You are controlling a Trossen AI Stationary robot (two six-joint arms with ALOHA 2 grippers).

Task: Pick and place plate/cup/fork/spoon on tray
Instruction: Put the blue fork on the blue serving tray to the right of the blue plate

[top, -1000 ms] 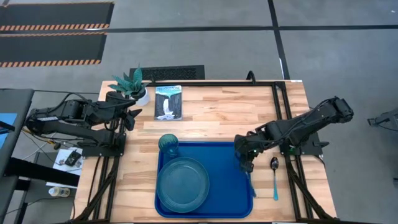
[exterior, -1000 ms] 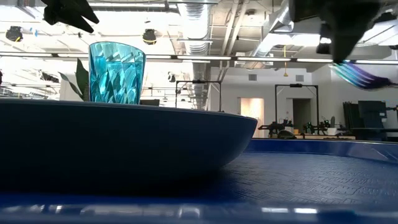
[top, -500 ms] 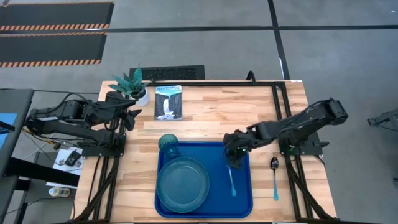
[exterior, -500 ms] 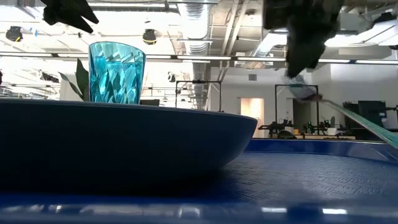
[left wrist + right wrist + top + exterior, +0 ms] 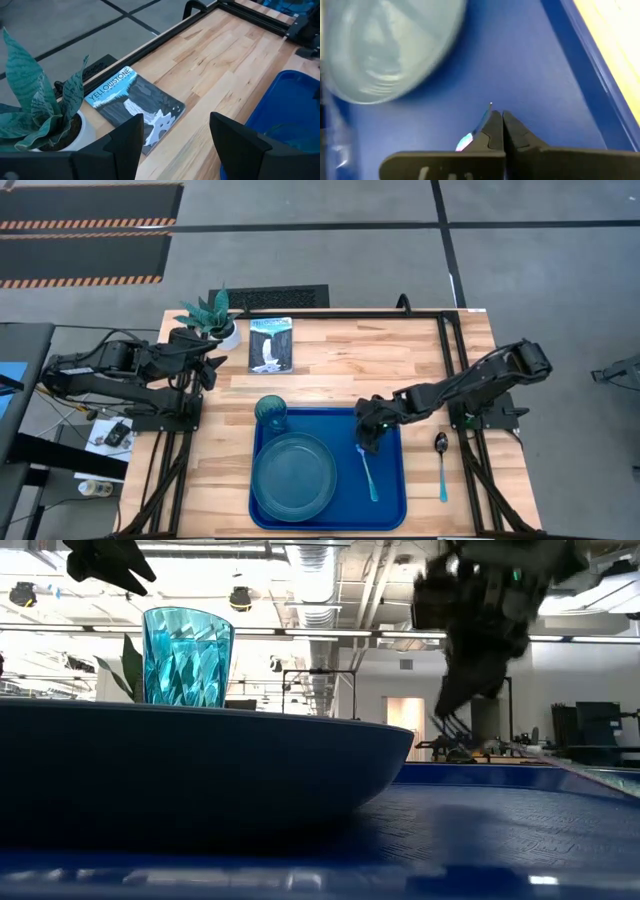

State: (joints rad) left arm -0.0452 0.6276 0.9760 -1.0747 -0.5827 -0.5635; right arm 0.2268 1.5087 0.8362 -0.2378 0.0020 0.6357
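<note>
The blue tray point(image 5: 392, 505) holds the teal plate point(image 5: 293, 475) and, at its far left corner, the teal cup point(image 5: 271, 413). My right gripper point(image 5: 366, 442) is over the tray's right half, right of the plate, shut on the fork point(image 5: 369, 478). The fork's light-blue handle runs toward the table's near edge. The spoon point(image 5: 441, 465) lies on the table, right of the tray. My left gripper point(image 5: 218, 367) waits open and empty by the plant pot at the table's far left. My right gripper pinches the fork near its tine end between its two shut fingers; a metal tip point(image 5: 490, 106) sticks out past the fingertips. The fingers come from above, slanting toward the table's left. The handle point(image 5: 372, 488) stretches out low over the tray floor; whether it rests there I cannot tell.
A white pot with a green plant point(image 5: 212, 320) and a printed booklet point(image 5: 271, 345) stand at the table's far left, near my left gripper. Bare wood lies between the booklet and the tray. Black frame rails run along the table's right side.
My right gripper has gone toward the table's left, from the tray's right rim to over the tray floor beside the plate, and has come down. The fork has gone along with it, its handle still pointing toward the near edge and now lower over the tray.
</note>
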